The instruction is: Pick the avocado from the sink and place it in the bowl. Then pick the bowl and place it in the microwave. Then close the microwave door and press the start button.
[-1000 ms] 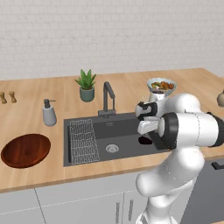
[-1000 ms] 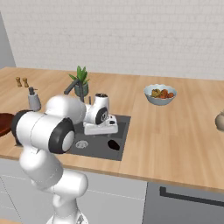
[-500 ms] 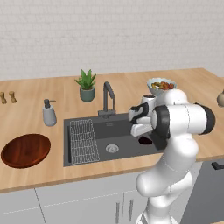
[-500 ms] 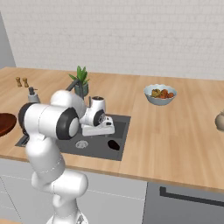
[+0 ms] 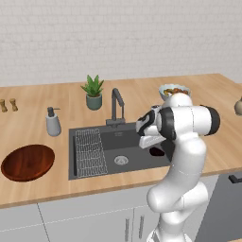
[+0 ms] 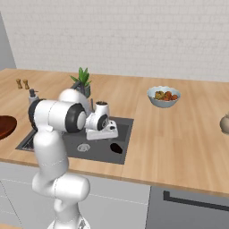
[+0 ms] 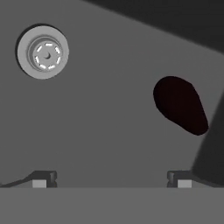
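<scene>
The avocado [image 5: 157, 151] [image 6: 116, 148] lies nearly black on the floor of the dark grey sink [image 5: 109, 166], near its right wall. My gripper [image 5: 148, 143] [image 6: 105, 137] hangs open over the basin, pointing down, just left of the avocado. In the hand view the avocado [image 7: 180, 105] sits up and right of the gap between my open fingertips [image 7: 111, 178], with nothing between them. The reddish-brown wooden bowl [image 5: 27, 162] [image 6: 3, 125] rests empty on the counter left of the sink. The microwave is out of view.
A dark faucet [image 5: 116, 105] stands behind the basin, a wire rack [image 5: 89, 151] fills its left part and a drain [image 7: 43, 51] lies mid-floor. A plant [image 5: 93, 92], soap dispenser [image 5: 53, 122], shakers [image 5: 8, 105] and a pale bowl of food [image 6: 164, 96] stand on the counter.
The arm's elbow has swung up and to the right, and the hand has dropped a little lower over the sink. The jaws have stayed open; the avocado has not moved.
</scene>
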